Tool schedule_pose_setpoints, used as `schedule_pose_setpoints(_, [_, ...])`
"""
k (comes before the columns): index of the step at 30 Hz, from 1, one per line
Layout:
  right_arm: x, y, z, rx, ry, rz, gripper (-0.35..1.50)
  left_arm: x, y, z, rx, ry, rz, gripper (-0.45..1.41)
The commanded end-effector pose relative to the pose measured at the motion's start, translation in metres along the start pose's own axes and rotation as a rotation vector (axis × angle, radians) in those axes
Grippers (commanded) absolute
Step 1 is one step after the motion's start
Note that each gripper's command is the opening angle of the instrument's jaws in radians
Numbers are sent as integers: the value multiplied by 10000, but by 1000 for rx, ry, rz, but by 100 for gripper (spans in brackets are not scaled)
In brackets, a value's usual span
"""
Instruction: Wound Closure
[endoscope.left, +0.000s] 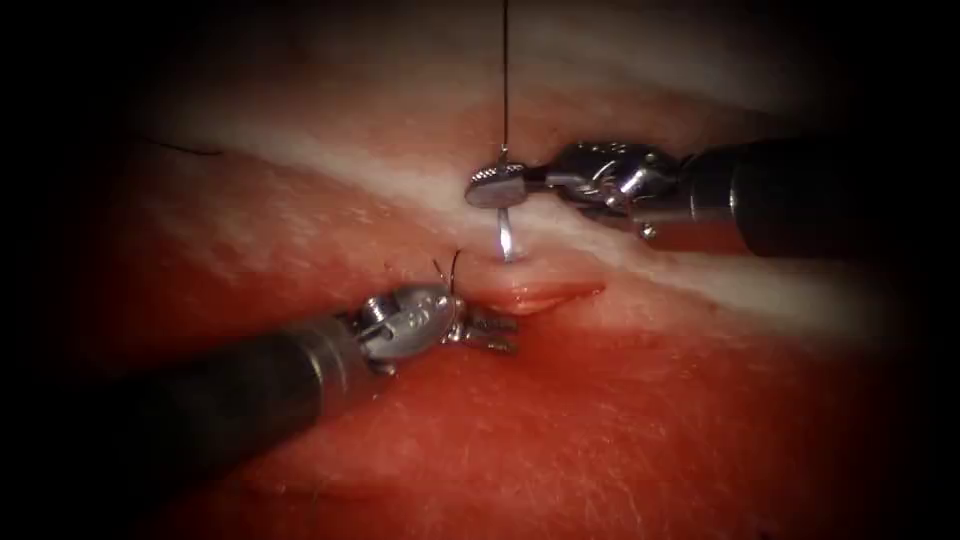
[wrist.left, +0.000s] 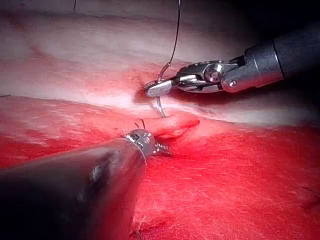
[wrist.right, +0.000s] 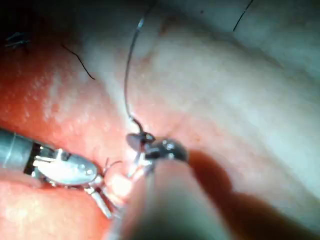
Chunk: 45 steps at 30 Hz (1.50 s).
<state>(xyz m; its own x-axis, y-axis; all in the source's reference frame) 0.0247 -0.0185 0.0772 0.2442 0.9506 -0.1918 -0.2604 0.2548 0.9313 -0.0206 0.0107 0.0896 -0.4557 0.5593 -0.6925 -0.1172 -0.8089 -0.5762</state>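
We see two dark matte cylindrical shafts, each ending in a polished silver wristed tool: left tool (endoscope.left: 490, 333), toothed jaws; right tool (endoscope.left: 497, 186), toothed, rounded jaws.

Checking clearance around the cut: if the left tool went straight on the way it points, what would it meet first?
Probably the raised lip of the cut in the tissue, just ahead of the left tool; depth is unclear.

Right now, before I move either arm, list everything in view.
tissue: one, red and white, under both tools.
cut: one, red, centre of the tissue.
needle: one, silver, curved, held near its thread end, point at the cut's upper edge.
thread: one, dark, running up from the needle.
cut ends of thread: short, dark, at the cut's left end.
right claw: shut on the needle.
left claw: open, holds nothing, at the cut's left end.
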Motion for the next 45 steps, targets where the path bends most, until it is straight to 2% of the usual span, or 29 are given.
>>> schedule_pose_setpoints(1, [0,0,12,7,-5,17,-35,-1,-4,7,-2,1,1,-6])
schedule_pose_setpoints(20, [-18,-14,18,27,-77,178,-35,-2,-4,5,-1,-3,1,-6])
schedule_pose_setpoints(36, [-26,-22,10,43,-74,222,-35,-1,-5,5,-1,-3,1,-6])
schedule_pose_setpoints(37, [-25,-21,10,52,-58,216,-15,-1,-5,6,-1,-3,1,-6])
schedule_pose_setpoints(38, [-23,-19,10,66,-34,156,24,-1,-5,6,-1,-3,1,-6])
schedule_pose_setpoints(41, [-14,-8,13,75,18,-3,91,-1,-4,6,0,-3,0,-6])
schedule_pose_setpoints(45, [-2,9,18,59,68,-160,120,-1,-3,5,0,-3,0,-6])
